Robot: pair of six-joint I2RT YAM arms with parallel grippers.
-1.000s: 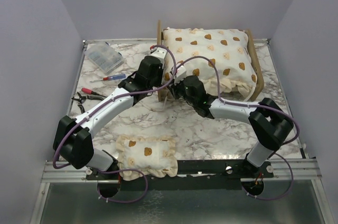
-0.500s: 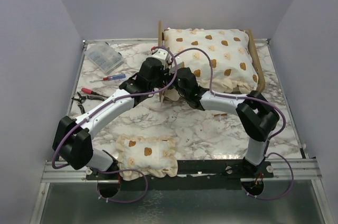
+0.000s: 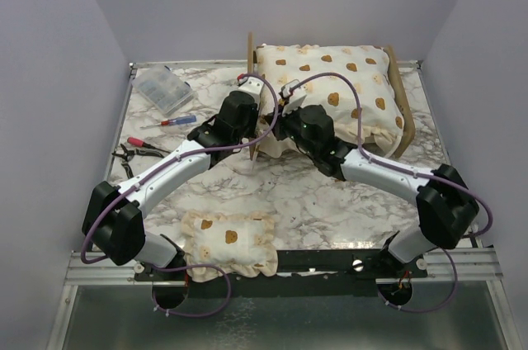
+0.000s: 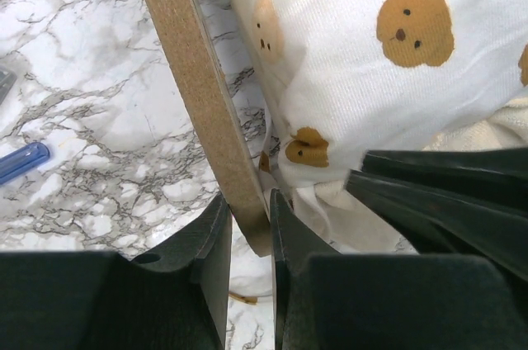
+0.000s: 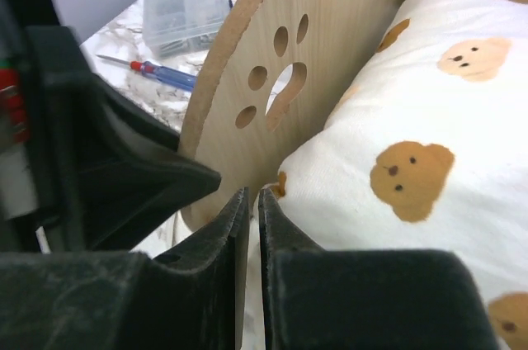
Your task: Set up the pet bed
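While the pet bed is standing at the worktop's far side (cushion inside), the left fingers are clamping its headboard; the right fingers are sitting nearly together, grasp impossible to tell.

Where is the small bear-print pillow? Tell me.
In the top view, the small pillow lies at the near edge of the table, beside the left arm, far from the pet bed.

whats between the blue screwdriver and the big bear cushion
The pet bed's headboard stands between them, with marble table on the screwdriver side and the cushion on the other. The left wrist view shows it best.
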